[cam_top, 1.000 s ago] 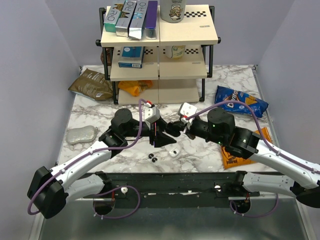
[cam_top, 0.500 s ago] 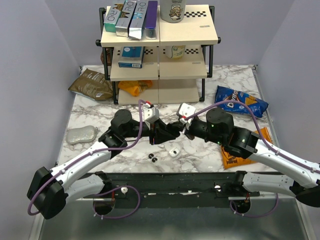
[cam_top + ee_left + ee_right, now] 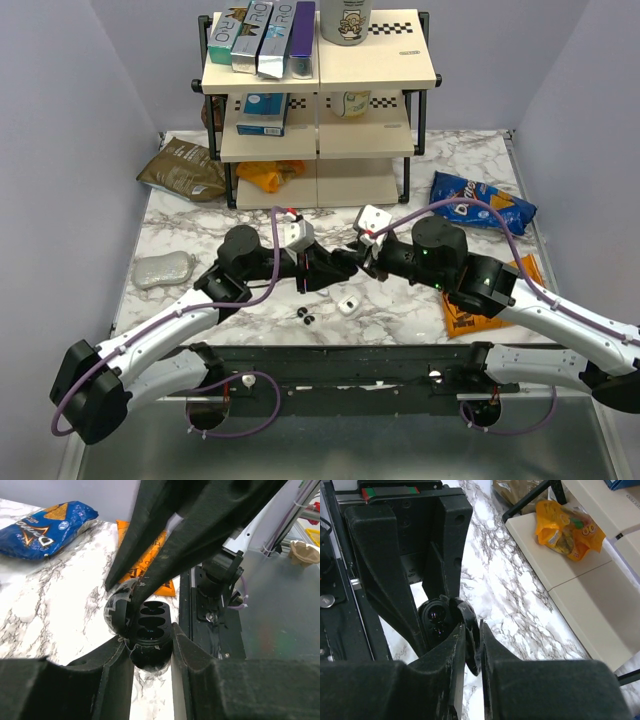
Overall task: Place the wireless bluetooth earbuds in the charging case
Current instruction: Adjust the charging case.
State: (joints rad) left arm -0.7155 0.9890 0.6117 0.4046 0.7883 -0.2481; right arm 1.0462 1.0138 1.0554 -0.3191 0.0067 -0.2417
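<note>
The charging case [image 3: 151,617] is hanging over the middle of the desk [image 3: 190,225], a little toward the near edge. The left gripper [image 3: 148,642] is clamping its lower shell from both sides. The right gripper [image 3: 472,630] is starting to open its fingers around the hinged lid [image 3: 466,611], and the case is standing open with its wells showing empty. The earbuds [image 3: 305,317] are lying side by side on the marble by the near edge, just left of a small white object [image 3: 348,305]. To do this step well, the left arm should be holding the case steady, wells unobstructed. The right should be releasing the lid gently so it is not snapping shut. The buds are looking tiny against the fingers, so each is probably calling for a slow, centred pinch.
</note>
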